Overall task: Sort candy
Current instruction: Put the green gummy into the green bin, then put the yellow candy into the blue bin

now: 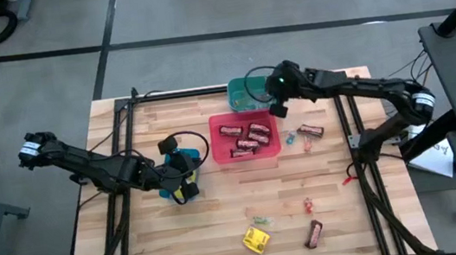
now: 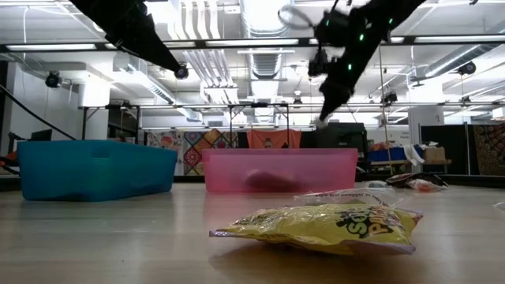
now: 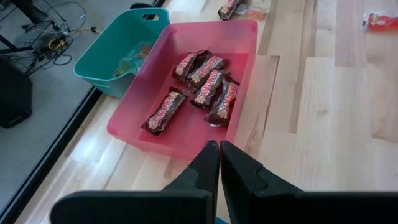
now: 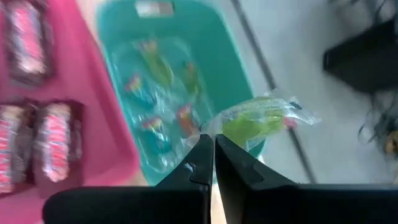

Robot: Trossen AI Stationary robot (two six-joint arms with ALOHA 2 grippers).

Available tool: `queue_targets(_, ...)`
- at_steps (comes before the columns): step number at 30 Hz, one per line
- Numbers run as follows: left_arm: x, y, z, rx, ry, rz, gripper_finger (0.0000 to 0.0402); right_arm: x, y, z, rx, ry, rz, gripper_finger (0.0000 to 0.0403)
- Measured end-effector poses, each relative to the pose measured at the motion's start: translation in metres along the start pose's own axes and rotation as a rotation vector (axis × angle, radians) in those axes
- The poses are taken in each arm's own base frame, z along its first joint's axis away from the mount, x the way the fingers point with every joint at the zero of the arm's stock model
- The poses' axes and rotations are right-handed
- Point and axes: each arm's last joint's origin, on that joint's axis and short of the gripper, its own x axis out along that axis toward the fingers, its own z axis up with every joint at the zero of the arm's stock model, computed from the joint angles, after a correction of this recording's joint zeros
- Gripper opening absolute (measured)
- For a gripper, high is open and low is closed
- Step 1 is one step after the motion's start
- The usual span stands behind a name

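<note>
My right gripper (image 4: 212, 144) is shut on a green candy in a clear wrapper (image 4: 258, 118) and hangs over the teal bin (image 4: 230, 37), which holds several small wrapped pieces. In the high view it (image 1: 279, 109) is at the teal bin's (image 1: 239, 91) right rim. My left gripper (image 3: 219, 152) is shut and empty, above the blue bin (image 1: 172, 171), facing the pink bin (image 3: 245, 37) of brown-red bars (image 3: 211, 87). A yellow packet (image 1: 256, 240), a bar (image 1: 314, 233), and small red (image 1: 308, 205) and green (image 1: 259, 220) pieces lie flat on the table's near part. My right gripper pinches the green candy by one twisted end of its clear wrapper (image 4: 217, 129), right at the fingertips. The candy is lifted clear, sticking out past the fingers above the teal bin.
Another bar (image 1: 311, 130), a blue piece (image 1: 290, 139) and a red piece (image 1: 307, 144) lie right of the pink bin (image 1: 245, 139). In the low view the yellow packet (image 2: 316, 226) lies in front of the pink bin (image 2: 280, 170). Bare wood lies between the bins and the near candy.
</note>
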Motion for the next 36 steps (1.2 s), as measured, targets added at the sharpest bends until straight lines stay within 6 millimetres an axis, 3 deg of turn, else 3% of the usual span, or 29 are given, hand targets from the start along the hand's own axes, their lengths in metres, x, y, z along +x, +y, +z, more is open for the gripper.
queue_targets(8, 0.0, 0.0, 0.001, -0.004, -0.005, -0.001, 0.0, 0.053, -0.006, -0.019, 0.06, 0.174, 0.013, 0.0009)
queue_targets(16, 0.0, 0.0, 0.001, -0.009, -0.011, -0.003, 0.0, 0.065, -0.003, -0.02, 0.128, 0.197, 0.031, 0.0011)
queue_targets(25, 0.0, -0.001, 0.003, -0.018, -0.022, -0.005, 0.0, 0.046, -0.014, 0.0, 0.266, 0.105, 0.043, 0.0077)
queue_targets(30, 0.0, -0.003, 0.007, -0.049, -0.047, -0.075, 0.0, 0.014, -0.015, 0.01, 0.33, 0.068, 0.056, 0.0104)
queue_targets(36, -0.001, -0.006, 0.011, -0.075, -0.072, -0.148, 0.0, -0.034, 0.006, 0.014, 0.332, 0.005, 0.115, 0.0107)
